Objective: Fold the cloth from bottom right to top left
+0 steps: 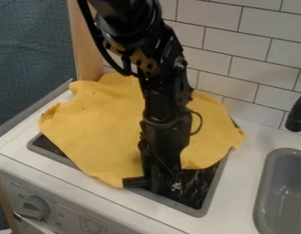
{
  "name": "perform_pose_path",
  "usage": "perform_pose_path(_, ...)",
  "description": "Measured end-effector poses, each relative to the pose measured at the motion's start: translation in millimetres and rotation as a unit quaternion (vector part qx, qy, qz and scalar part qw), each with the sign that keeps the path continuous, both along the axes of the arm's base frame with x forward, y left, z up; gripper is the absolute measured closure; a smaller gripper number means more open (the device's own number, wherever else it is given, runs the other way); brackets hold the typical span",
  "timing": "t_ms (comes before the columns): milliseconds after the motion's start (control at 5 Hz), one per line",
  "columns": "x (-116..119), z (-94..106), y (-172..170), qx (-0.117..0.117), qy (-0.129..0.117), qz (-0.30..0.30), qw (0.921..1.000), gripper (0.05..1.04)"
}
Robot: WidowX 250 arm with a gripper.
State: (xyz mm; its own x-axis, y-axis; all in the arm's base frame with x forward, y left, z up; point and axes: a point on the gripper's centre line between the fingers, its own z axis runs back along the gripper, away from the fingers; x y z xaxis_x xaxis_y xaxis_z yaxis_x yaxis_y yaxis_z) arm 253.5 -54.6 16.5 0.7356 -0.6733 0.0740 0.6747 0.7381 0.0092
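Black gripper [157, 177] hangs down over the front part of the dark stove top [198, 187], low in the centre of the view. Spread over most of that stove top is the yellow cloth [106, 128], a little wavy, its back edge up against the wall and wooden panel. The cloth's front corner lies just left of the gripper; whether the two touch, I cannot tell. The arm covers a strip down the cloth's middle. Right of the arm, the cloth's lower edge leaves part of the dark surface bare.
A grey sink [287, 189] is set in the white counter [241, 178] at the right, with a black faucet [297, 114] above it. White tiles [250, 73] rise behind. A knob [36, 208] sits on the front panel at lower left.
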Motion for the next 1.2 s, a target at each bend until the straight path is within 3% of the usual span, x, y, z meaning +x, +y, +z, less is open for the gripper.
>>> perform_pose_path(200,-3,-1.3,0,0.005,0.002,-0.002,1.0000,0.909)
perform_pose_path(400,-7,-1.0,-1,0.007,0.005,-0.007,0.9999,0.999)
perform_pose_path(800,-22,12.9,-2,0.014,0.037,-0.017,0.9991,1.020)
perform_pose_path(1000,-17,36.6,-3,0.011,0.021,-0.009,0.9997,1.020)
perform_pose_path(1200,2,59.0,-2,0.003,0.010,0.004,0.9999,1.020)
